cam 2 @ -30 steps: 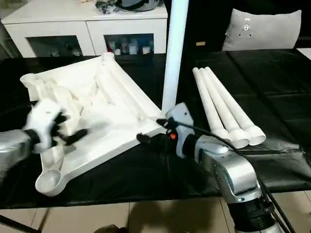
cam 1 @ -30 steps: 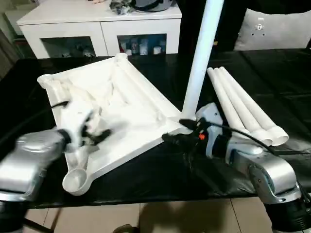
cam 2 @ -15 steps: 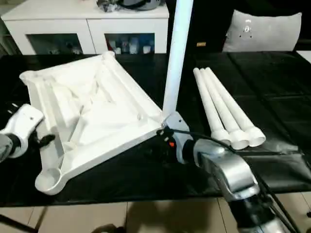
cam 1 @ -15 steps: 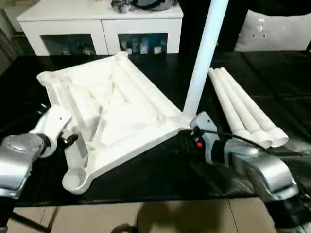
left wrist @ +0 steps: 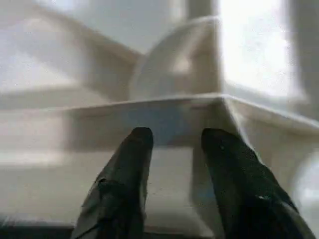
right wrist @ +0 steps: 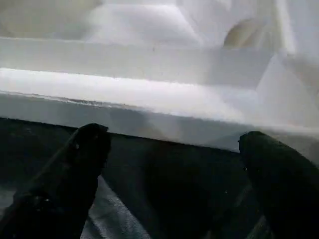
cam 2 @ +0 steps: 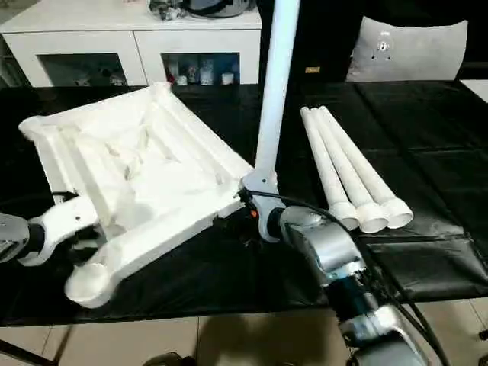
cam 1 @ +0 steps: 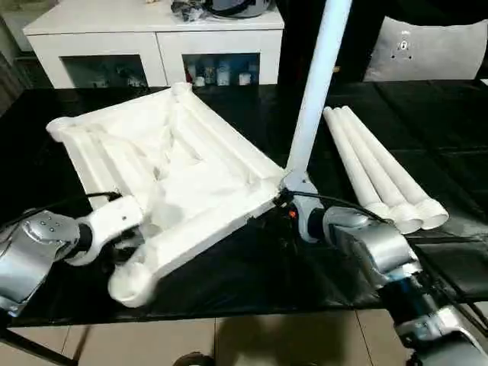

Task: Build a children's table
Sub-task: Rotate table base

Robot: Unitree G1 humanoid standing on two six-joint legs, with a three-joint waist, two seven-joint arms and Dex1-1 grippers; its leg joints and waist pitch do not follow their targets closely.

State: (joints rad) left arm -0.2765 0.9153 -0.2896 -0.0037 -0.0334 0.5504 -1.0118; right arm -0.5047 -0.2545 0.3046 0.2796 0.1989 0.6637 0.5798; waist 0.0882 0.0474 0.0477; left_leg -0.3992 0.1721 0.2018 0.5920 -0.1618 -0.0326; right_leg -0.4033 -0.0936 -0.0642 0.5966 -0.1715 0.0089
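Plainly, the upturned table top lies left of centre on the black work table, one leg standing in its right corner socket, three spare legs lying at right. The left gripper, fingers partly spread, straddles a rib near the lower-left socket without visibly pinching it. The right gripper gapes wide at the near rim. The plastic looks light, stiff and slick; ribs and rim offer the surest hold.

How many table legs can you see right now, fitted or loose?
4. One long white tubular leg stands upright in the upturned white plastic tabletop's corner socket; three loose white legs lie side by side on the black-covered table.
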